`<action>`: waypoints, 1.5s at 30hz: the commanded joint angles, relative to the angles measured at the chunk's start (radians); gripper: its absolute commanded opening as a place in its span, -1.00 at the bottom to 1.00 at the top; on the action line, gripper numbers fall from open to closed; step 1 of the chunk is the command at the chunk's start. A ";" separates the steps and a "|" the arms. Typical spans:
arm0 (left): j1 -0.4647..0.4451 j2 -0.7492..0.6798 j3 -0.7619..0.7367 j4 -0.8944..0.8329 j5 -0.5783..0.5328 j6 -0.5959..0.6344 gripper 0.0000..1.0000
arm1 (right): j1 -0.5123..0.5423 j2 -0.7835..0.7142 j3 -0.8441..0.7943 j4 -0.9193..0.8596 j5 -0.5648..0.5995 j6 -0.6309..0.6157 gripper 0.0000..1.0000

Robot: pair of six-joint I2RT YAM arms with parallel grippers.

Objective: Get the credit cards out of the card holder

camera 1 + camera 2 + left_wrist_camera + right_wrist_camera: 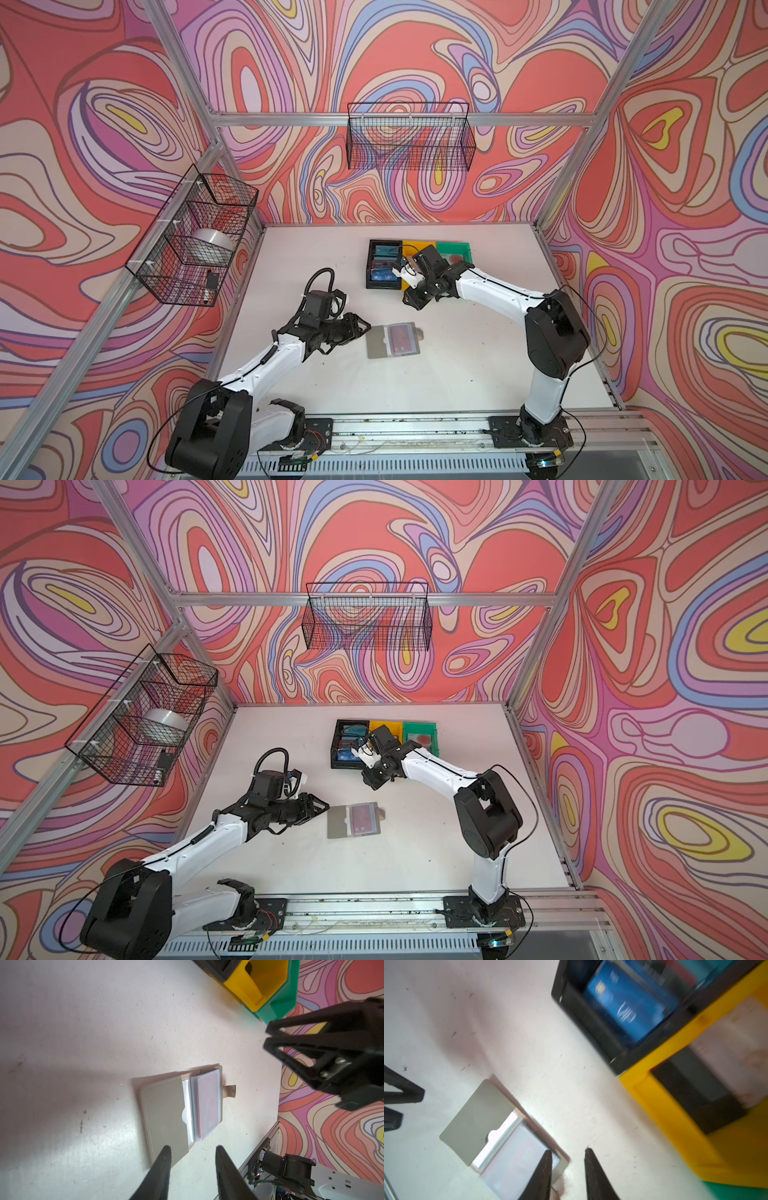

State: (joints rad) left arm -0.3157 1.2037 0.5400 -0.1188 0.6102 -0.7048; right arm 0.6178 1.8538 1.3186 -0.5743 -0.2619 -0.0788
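1. in both top views i see the card holder [394, 340] [354, 820] lying open on the worktop [457, 374], mid-scene, with a dark red card [402, 338] in its right half. the left arm [266, 361] has its jaws just beside the holder's left edge. the right arm [494, 291] has its jaws by the near edge of the black bin [368, 266], well apart from the holder.
2. left wrist: the left jaws stand apart and empty. the card holder [164, 1109] lies just ahead, the dark red card [208, 1103] behind a clear pocket, the snap tab [230, 1091] sticking out.
3. right wrist, blurred: the right jaws stand apart, nothing between them. the card holder [477, 1118] is below. the black bin [591, 1028] holds a blue card [627, 1007], and the yellow bin [660, 1105] touches it.
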 commanded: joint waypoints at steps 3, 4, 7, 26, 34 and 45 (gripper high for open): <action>-0.041 0.046 -0.015 0.069 0.010 -0.029 -0.22 | 0.005 -0.057 -0.155 0.134 -0.122 0.221 -0.48; -0.050 0.060 -0.015 0.082 0.013 -0.034 -0.22 | 0.005 -0.058 -0.167 0.133 -0.126 0.235 -0.51; -0.084 0.096 -0.014 0.122 0.004 -0.046 -0.22 | 0.005 -0.066 -0.190 0.125 -0.134 0.253 -0.52; -0.126 0.273 -0.013 0.235 -0.019 -0.072 -0.31 | 0.005 -0.032 -0.247 0.168 -0.203 0.273 -0.78; -0.126 0.275 -0.015 0.202 -0.042 -0.056 -0.59 | 0.005 -0.021 -0.267 0.169 -0.223 0.268 -0.92; -0.126 0.310 -0.056 0.222 -0.043 -0.055 -0.64 | 0.014 0.026 -0.275 0.169 -0.210 0.276 -0.95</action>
State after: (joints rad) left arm -0.4389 1.4895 0.5034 0.1158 0.5827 -0.7704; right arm 0.6193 1.8412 1.0534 -0.4061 -0.4835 0.1936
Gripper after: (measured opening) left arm 0.178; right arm 0.043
